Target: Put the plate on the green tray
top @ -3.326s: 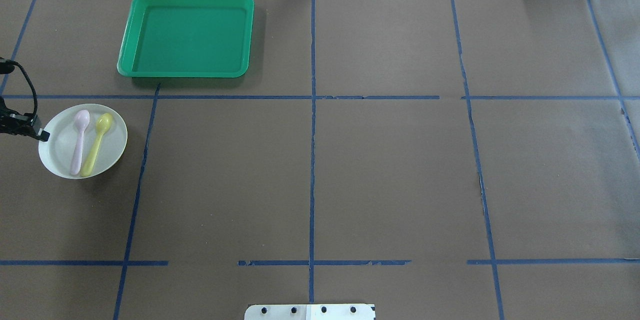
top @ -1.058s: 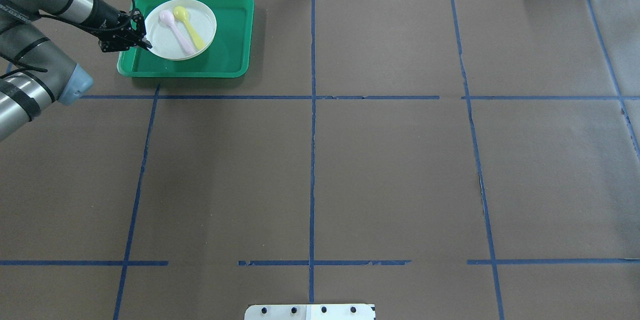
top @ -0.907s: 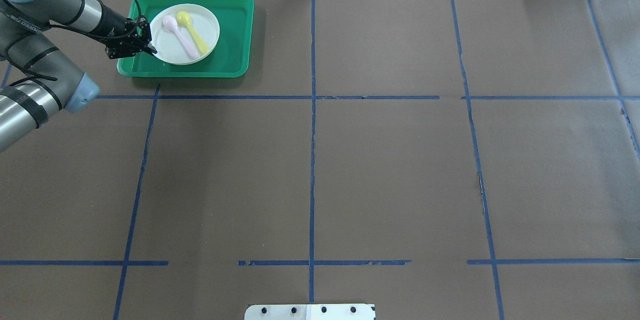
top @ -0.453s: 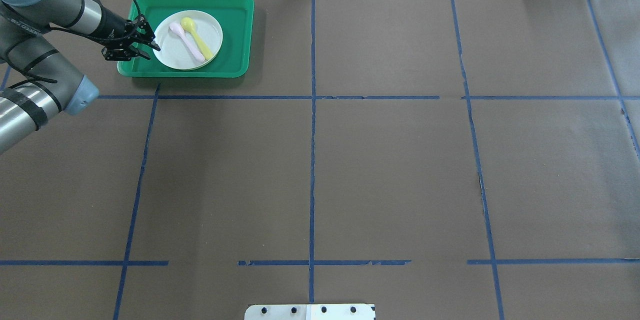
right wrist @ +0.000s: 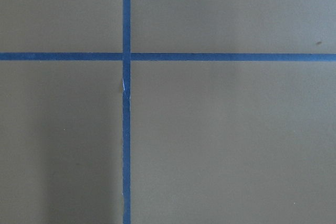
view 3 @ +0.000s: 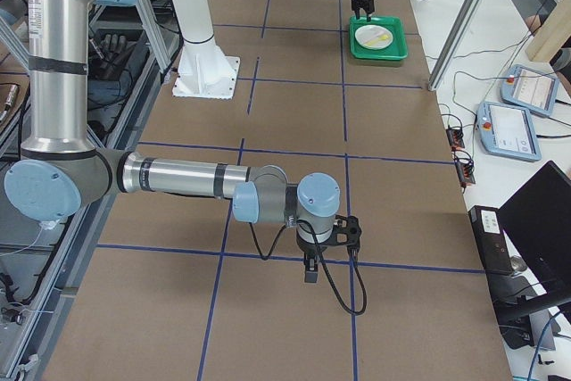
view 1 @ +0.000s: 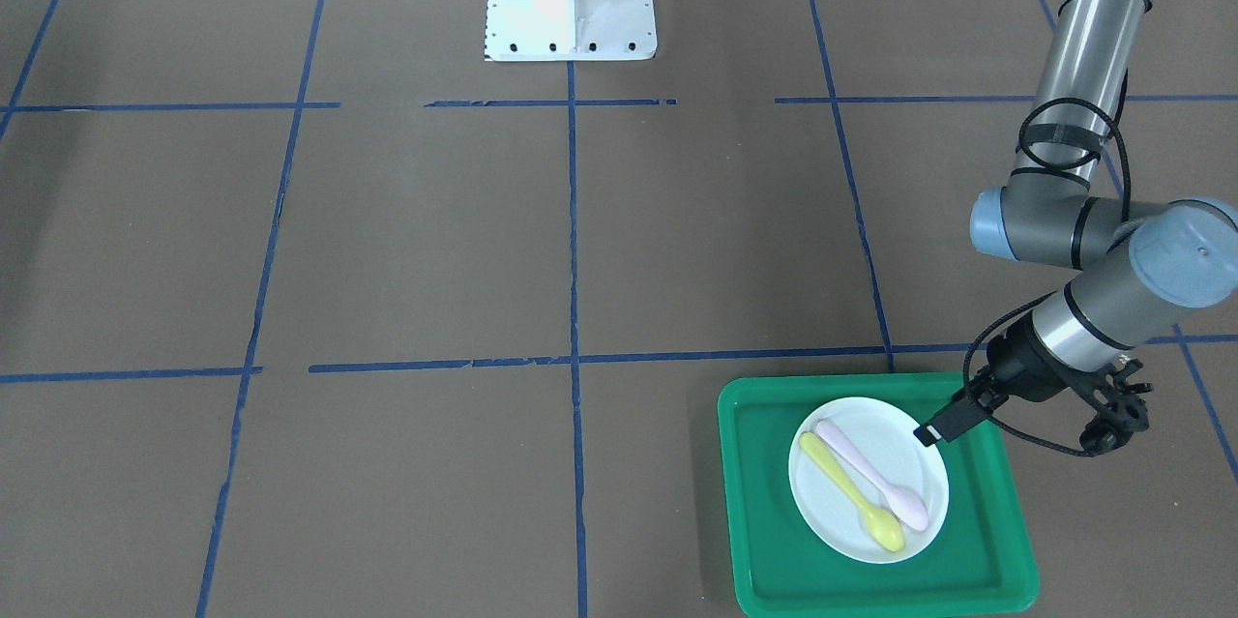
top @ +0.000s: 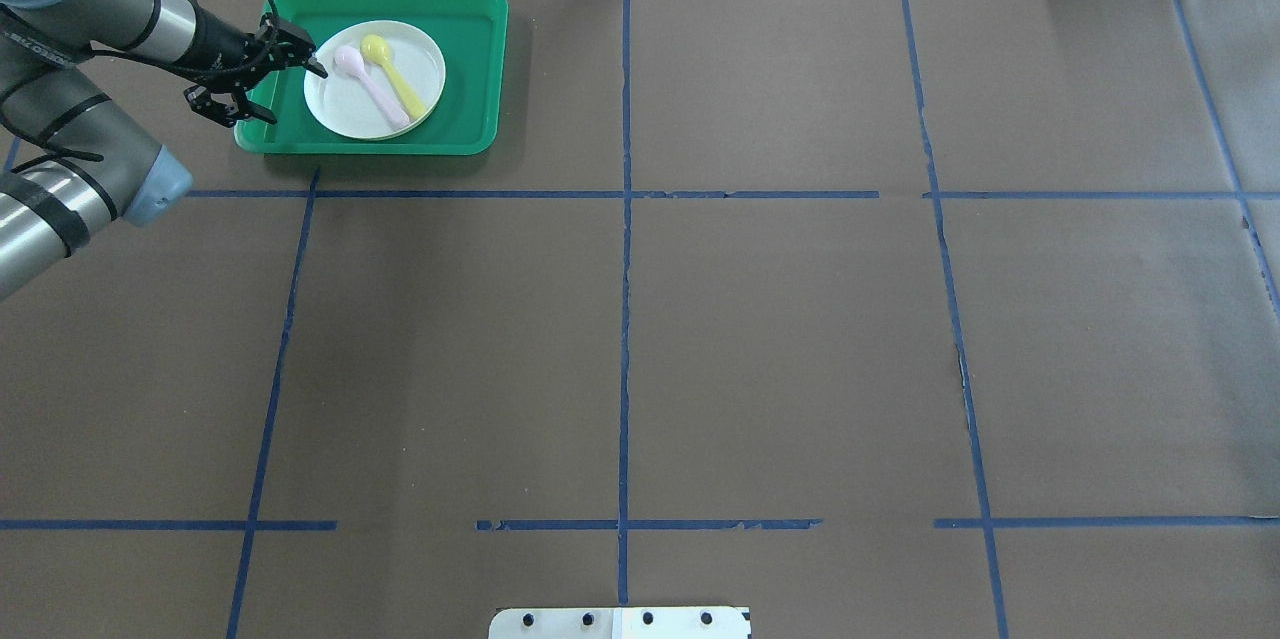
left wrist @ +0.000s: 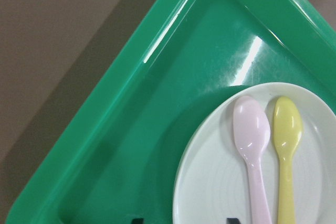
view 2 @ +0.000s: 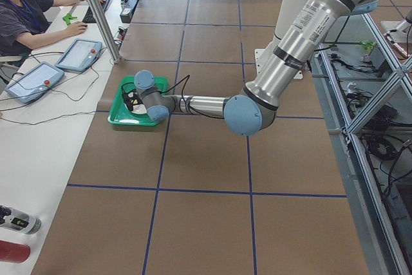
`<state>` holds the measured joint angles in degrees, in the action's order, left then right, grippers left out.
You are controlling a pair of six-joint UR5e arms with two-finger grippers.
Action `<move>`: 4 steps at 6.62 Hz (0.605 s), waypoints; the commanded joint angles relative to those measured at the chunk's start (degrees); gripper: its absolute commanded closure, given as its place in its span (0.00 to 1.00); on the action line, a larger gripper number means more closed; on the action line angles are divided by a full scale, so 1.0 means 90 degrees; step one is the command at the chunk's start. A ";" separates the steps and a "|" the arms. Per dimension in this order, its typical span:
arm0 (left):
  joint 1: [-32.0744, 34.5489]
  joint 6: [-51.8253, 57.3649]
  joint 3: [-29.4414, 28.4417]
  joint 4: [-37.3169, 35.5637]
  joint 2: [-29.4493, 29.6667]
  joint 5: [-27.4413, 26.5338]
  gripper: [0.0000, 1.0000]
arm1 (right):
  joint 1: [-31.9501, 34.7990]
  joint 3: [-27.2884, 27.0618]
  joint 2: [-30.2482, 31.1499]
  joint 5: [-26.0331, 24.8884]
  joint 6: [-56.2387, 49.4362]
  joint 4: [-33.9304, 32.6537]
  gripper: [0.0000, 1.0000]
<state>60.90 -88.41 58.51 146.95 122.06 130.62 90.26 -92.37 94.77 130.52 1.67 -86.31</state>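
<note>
A: Where's everything, quick?

B: Big to small: the desk (top: pixel 700 319), brown w/ a blue tape grid. On its far-left section, seen from the robot, sits the green tray (top: pixel 470 29). Inside it lies the plate (top: pixel 345 109), about centred left to right and close to the wall on the robot's side. Placement looks done imo; only the pull-away is left.

A: Grippers?

B: The left gripper (top: pixel 297 96) is spread wide, nothing btwn its fingers. One tip hangs at the plate's left rim, the other sits out by the tray's left wall. The right gripper (view 3: pixel 310 269) hovers over bare desk, well apart. It shows only in a side view, so can't tell if it's spread or closed.

A: What could go wrong?

B: Tray first: if the arm backs off low, the outer finger could clip the wall and shove the whole tray. Plate next: the inner tip is v. close to the rim, and I can't tell if it touches. A sideways drag could hook the rim and slide or tip the plate. Then the pink spoon (top: pixel 373 91) and yellow spoon (top: pixel 395 77): loose on the plate, so any jolt could send them off. Straight lift first = safest, I reckon.

A: Orientation?

B: Tray's long side runs left-right across the desk. Plate's round, so no long axis; it lies flat, open side up. Spoons lie side by side on a diagonal, bowls pointing away from the robot and to its left, handles back toward it and right.
</note>
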 commanded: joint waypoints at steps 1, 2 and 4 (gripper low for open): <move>0.0437 0.1182 0.1245 -0.0735 -0.0736 0.0679 0.00 | 0.0000 0.0000 -0.0003 0.0000 0.0000 0.0000 0.00; 0.0585 0.1828 0.1978 -0.1573 -0.0895 0.0673 0.00 | 0.0000 0.0000 -0.0003 0.0000 0.0000 0.0010 0.00; 0.0937 0.3583 0.2860 -0.2573 -0.1333 0.0624 0.00 | 0.0000 0.0000 -0.0003 0.0000 0.0000 0.0000 0.00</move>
<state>67.63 -65.00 79.60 128.77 112.55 136.29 90.26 -92.37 94.74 130.52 1.67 -86.25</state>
